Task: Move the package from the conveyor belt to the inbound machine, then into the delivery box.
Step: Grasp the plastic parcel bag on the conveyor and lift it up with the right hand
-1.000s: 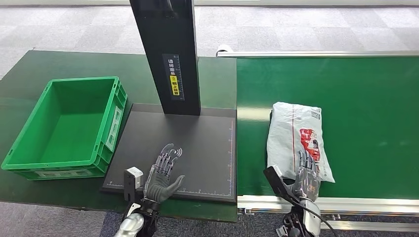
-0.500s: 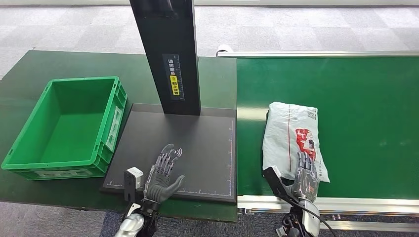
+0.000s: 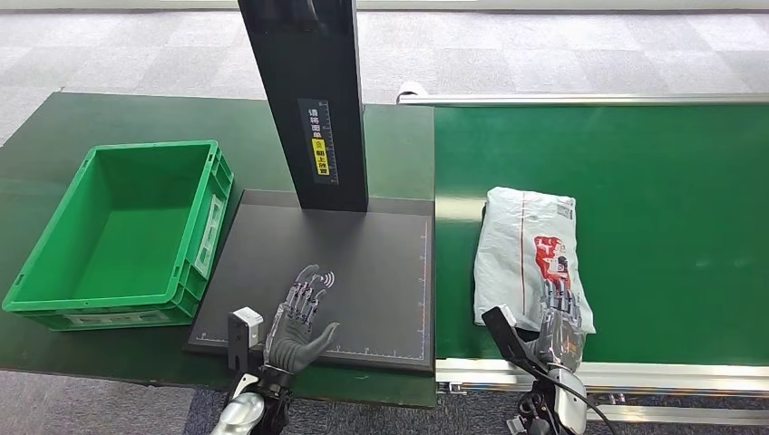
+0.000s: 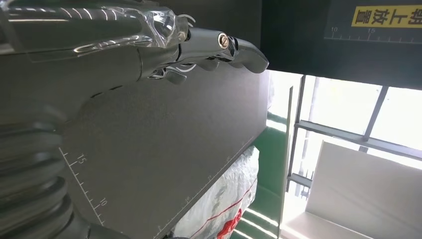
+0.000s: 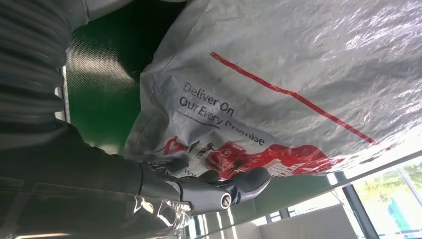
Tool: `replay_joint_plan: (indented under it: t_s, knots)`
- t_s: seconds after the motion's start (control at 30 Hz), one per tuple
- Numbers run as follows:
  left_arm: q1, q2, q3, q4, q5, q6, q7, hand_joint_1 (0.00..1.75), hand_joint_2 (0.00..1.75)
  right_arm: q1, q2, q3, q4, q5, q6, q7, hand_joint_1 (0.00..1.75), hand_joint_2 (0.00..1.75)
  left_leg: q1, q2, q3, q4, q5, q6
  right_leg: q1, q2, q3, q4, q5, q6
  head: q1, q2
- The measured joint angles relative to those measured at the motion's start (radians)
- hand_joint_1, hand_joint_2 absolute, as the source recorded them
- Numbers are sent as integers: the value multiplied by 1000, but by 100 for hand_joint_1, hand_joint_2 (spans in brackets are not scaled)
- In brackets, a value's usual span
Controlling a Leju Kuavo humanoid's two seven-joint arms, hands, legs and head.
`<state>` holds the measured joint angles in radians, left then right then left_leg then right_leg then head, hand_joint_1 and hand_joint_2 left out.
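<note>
A white plastic mailer package [image 3: 528, 256] with red printing and the words "Deliver On Our Every Promise" lies flat on the green conveyor belt [image 3: 653, 181], close to the belt's edge that borders the black flat scanning platform of the inbound machine [image 3: 363, 263]. The package sits near that platform but not on it; a narrow strip of green belt shows between the two. The package also shows in the right wrist view [image 5: 298, 74], crinkled and glossy, and in the left wrist view [image 4: 224, 204] just past the platform's edge.

The robot's right hand [image 3: 559, 319] lies on the end of the package farthest from the platform's black upright column [image 3: 308, 100], its dark fingers [image 5: 199, 186] extended and resting on the printed red part of the wrapper. The fingers look spread over the surface, pressing rather than wrapped around it; whether any of them hooks under the plastic, I cannot tell.

The robot's left hand [image 3: 297, 324] hovers over the middle of the black platform's edge farthest from the column, fingers apart and stretched forward, holding nothing. In the left wrist view its fingers [image 4: 219, 47] reach out above the dark mat.

A green plastic delivery crate [image 3: 118, 231] stands on the dark green table [image 3: 45, 136] just beside the platform, on the side opposite the belt.
</note>
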<state>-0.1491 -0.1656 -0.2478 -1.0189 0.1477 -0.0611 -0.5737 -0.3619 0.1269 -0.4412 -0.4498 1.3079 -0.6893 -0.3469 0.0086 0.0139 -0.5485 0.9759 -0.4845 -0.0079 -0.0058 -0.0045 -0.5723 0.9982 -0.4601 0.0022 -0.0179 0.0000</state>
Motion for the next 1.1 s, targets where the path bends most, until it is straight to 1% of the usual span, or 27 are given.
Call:
replay_joint_plan:
  t_s: [0.07, 0.1, 0.13, 0.63, 1.1]
  knots:
    - [1, 0, 0, 0, -2, 4, 0, 0, 175, -1, 0, 0, 0, 1, 0, 0, 130, 175, 0, 0, 0, 0, 0, 0, 0, 0, 0, 0, 0, 0, 0, 0]
    - [2, 0, 0, -1, -3, 7, 0, 0, 175, -2, 0, 0, 0, 1, 0, 0, 168, 175, 0, 0, 0, 0, 0, 0, 0, 0, 0, 0, 0, 0, 0, 0]
    - [3, 0, 0, -2, -4, 10, 0, 0, 175, -4, 0, 0, 1, 1, 0, 0, 173, 175, 0, 0, 0, 0, 0, 0, 0, 0, 0, 0, 0, 0, 0, 0]
    - [14, 2, 1, -28, -17, 15, 14, 0, 175, -17, 0, -3, 11, -20, 0, -28, 175, 175, 0, -1, 0, 0, 0, 0, 0, 0, 0, 0, 0, 0, 0, 0]
    - [23, 9, 1, -43, -17, 18, 14, 0, 175, -19, 1, -8, 15, -19, 0, -30, 175, 175, 0, -1, 0, 0, 0, 0, 0, 0, 0, 0, 0, 0, 0, 0]
